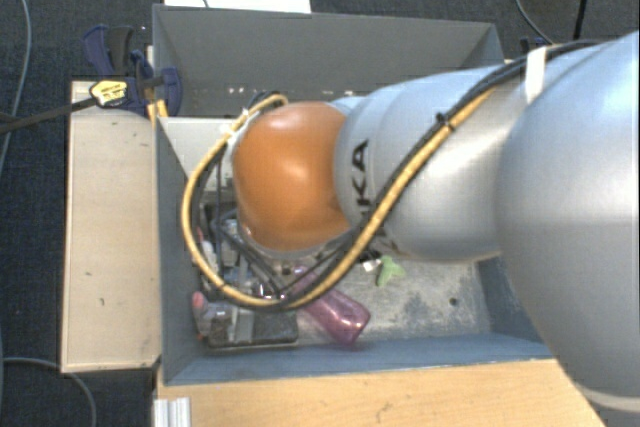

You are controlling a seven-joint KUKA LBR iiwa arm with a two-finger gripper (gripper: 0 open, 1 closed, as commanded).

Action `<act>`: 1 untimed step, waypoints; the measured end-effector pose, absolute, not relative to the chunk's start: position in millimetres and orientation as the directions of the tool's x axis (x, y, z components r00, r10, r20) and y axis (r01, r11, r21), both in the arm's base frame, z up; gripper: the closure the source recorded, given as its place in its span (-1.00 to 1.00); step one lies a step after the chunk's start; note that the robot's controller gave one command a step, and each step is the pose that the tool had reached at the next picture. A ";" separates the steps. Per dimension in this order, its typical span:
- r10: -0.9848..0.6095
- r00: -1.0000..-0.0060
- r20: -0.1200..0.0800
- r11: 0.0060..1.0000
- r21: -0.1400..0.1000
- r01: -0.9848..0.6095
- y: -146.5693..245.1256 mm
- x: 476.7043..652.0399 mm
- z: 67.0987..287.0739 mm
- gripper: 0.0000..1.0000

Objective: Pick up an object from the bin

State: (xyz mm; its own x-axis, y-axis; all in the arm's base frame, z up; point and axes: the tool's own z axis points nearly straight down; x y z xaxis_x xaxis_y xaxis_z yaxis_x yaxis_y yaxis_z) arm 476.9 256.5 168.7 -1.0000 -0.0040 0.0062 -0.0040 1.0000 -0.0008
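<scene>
Where claw (262,277) hangs at bin (420,65) left, purple object (340,317) just rightward; grip state: cannot tell.

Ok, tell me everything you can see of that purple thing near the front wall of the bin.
The purple thing is a smooth, rounded mauve piece, glossy like plastic, lying slanted on the bin floor close to the front wall. Its upper left end runs under the arm's yellow cable, so its full shape is hidden. A dark flat object lies right beside it on the left; a small green piece lies apart.
</scene>
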 end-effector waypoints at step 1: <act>0.002 -1.000 -0.001 1.000 0.002 0.002 255.2 479.3 173.1 -1.00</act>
